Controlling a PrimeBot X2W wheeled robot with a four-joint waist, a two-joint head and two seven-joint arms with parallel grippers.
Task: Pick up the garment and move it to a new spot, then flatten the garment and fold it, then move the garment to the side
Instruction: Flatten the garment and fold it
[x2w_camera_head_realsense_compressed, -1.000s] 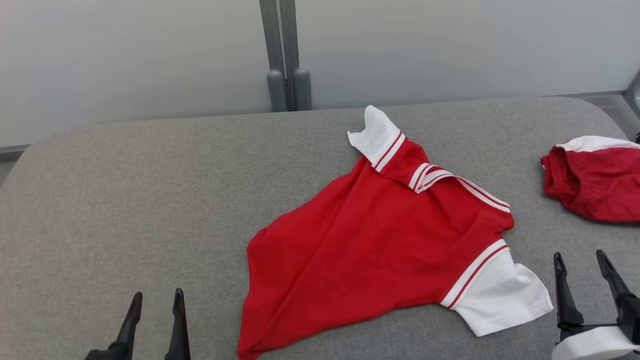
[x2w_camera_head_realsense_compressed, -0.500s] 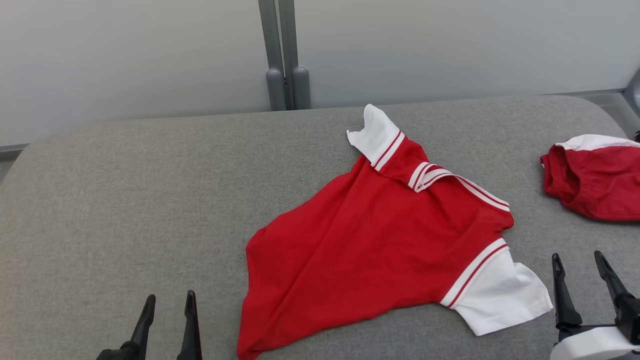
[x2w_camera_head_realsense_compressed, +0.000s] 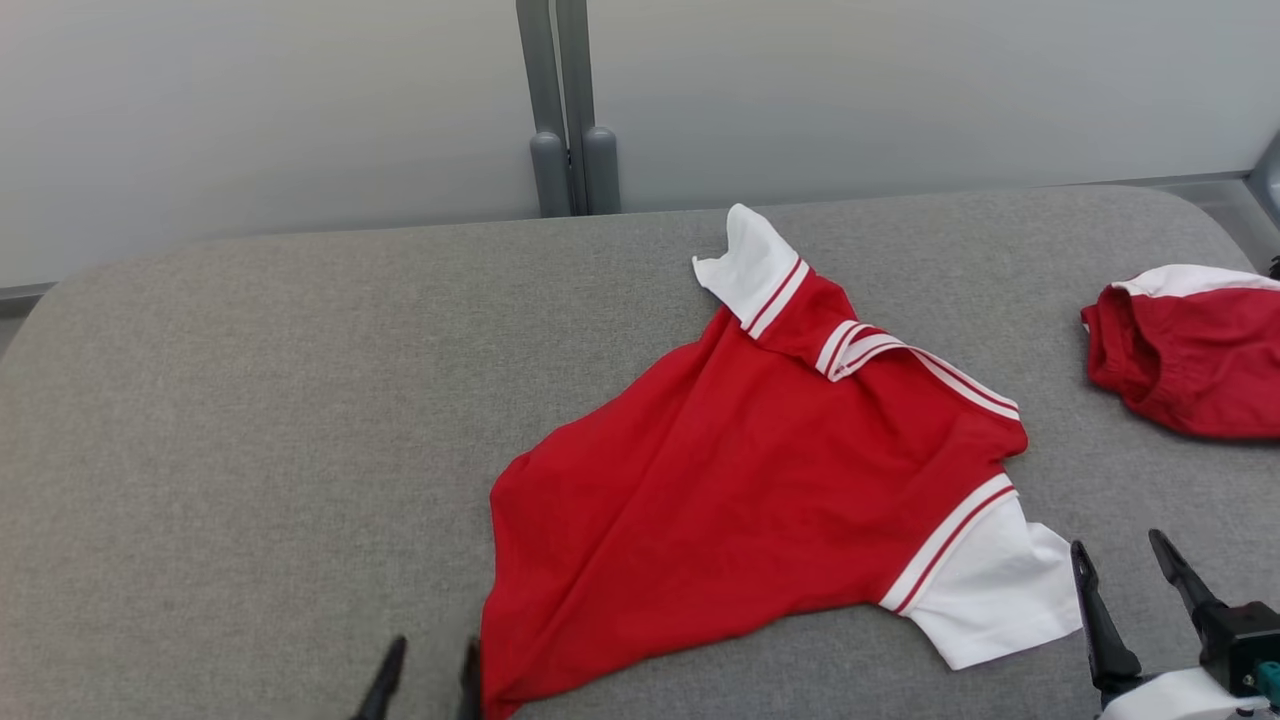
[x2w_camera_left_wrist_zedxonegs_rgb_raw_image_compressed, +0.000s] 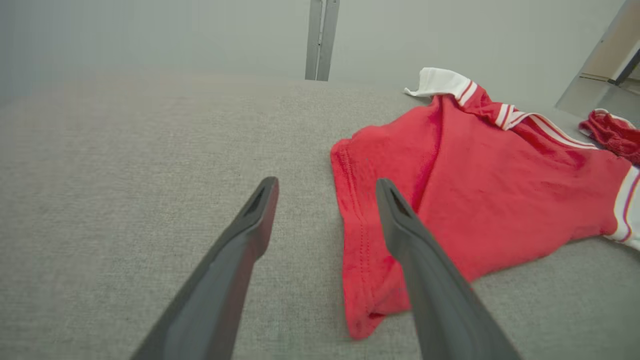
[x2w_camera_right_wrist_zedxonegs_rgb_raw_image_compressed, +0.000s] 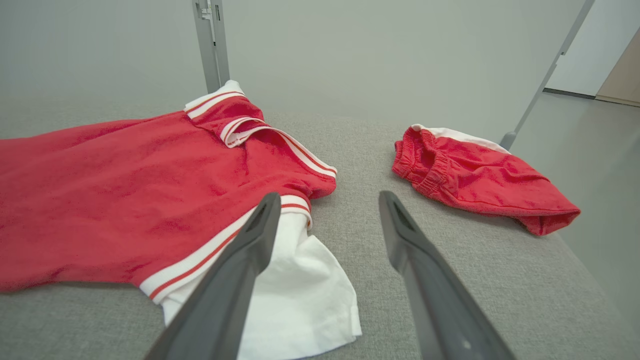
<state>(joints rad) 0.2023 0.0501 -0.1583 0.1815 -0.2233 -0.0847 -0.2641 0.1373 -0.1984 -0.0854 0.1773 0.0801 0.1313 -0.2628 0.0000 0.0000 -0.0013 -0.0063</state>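
A grey fabric-covered surface (x2w_camera_head_realsense_compressed: 250, 420) with rounded corners spanned the head view. Red shorts (x2w_camera_head_realsense_compressed: 1190, 360) lay crumpled near its right edge, with the gathered waistband turned toward the middle and a white strip along the far side. Behind the surface stood pale wall panels (x2w_camera_head_realsense_compressed: 250, 120), joined by paired grey upright posts (x2w_camera_head_realsense_compressed: 567, 120). Grey floor (x2w_camera_right_wrist_zedxonegs_rgb_raw_image_compressed: 600, 160) showed beyond the right edge.
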